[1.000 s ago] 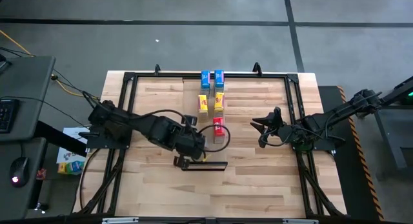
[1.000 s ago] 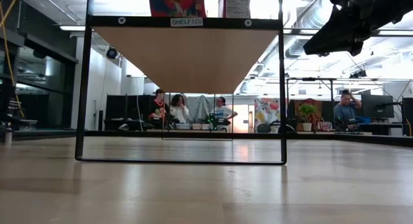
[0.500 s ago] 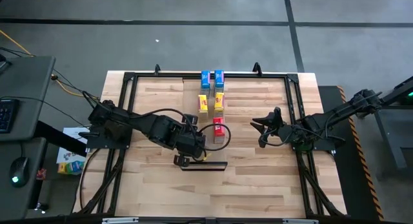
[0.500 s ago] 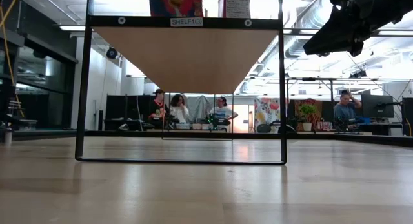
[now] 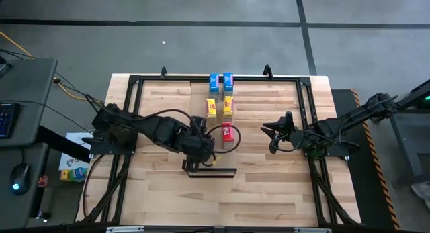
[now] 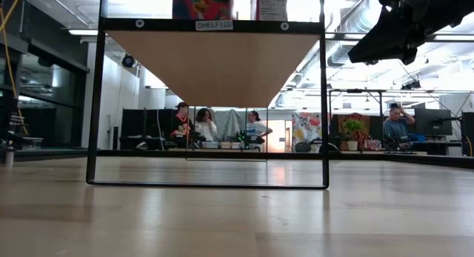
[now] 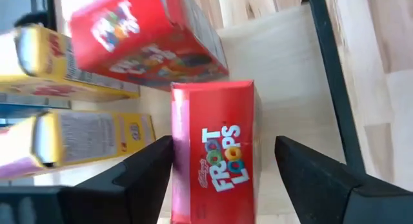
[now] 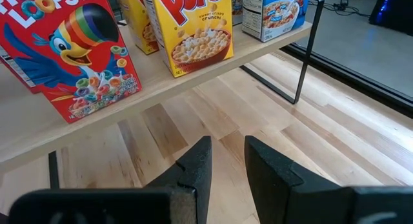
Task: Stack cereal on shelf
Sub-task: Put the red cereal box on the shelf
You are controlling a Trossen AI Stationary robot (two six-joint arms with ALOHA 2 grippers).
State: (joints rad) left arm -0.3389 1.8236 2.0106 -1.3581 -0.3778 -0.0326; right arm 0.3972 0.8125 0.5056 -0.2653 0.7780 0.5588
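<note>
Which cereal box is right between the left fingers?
The red Froot Loops box standing upright, logo facing up, between the open left fingers. The second red box sits beyond it.

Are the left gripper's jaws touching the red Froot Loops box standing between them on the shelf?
Apart. In the left wrist view the red box stands between the open jaws of the left gripper, with pale shelf showing on both sides of it.

My left arm reaches in from the table's left edge toward the middle, wrist bent down, and its gripper (image 5: 199,154) has the fingers (image 7: 145,169) spread wide with nothing pinched between them. My right arm waits at the right side, stretched inward and raised off the table, its gripper (image 5: 277,136) pointing toward the centre with only a narrow gap between its fingers (image 8: 193,169).
</note>
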